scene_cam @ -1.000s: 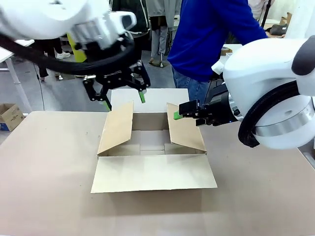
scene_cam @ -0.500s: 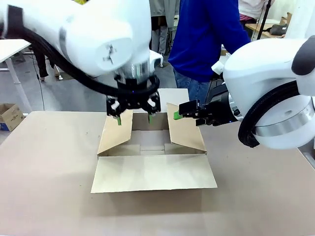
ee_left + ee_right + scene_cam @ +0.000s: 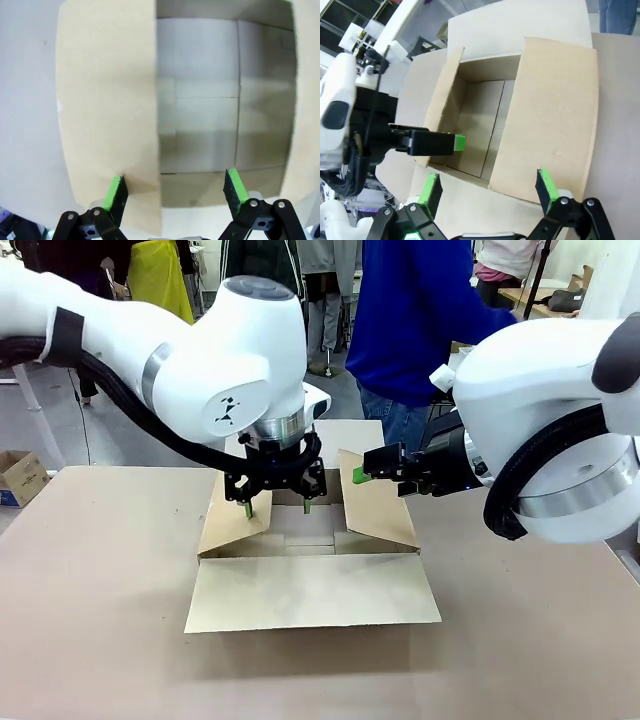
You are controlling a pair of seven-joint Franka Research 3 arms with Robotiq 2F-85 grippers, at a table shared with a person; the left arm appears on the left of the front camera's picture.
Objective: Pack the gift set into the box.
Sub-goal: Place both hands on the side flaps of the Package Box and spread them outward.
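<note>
Beige counter [image 3: 90, 620] carrying the box [image 3: 305, 530], a shallow brown carton that is lying at the middle with its long axis running from the robot's left to its right. A person in a blue top [image 3: 420, 310] is standing at the far side.

Flaps: the near flap [image 3: 310, 592] and the far flap [image 3: 300, 440] are lying flat outward. The left flap [image 3: 232, 508] and the right flap [image 3: 382, 512] are standing half raised and leaning inward over the opening. The box floor is lying bare in both wrist views.

Left gripper [image 3: 275, 506]: it is pointing straight down at the near half of the left flap, with its fingers spread wide. In its wrist view, the left gripper [image 3: 175, 192] is holding one finger over the flap and the other over the open interior, so the flap's free edge is running between them.

Right gripper [image 3: 360, 475]: it is hanging level just beside the upper far corner of the right flap, also spread wide. In its wrist view, the right gripper [image 3: 487, 190] has that flap lying directly ahead.

Each arm is nearest to the flap on its own side. The coming move is probably to press the side flaps outward, so each gripper needs to stay on the inner side of its flap's edge.
</note>
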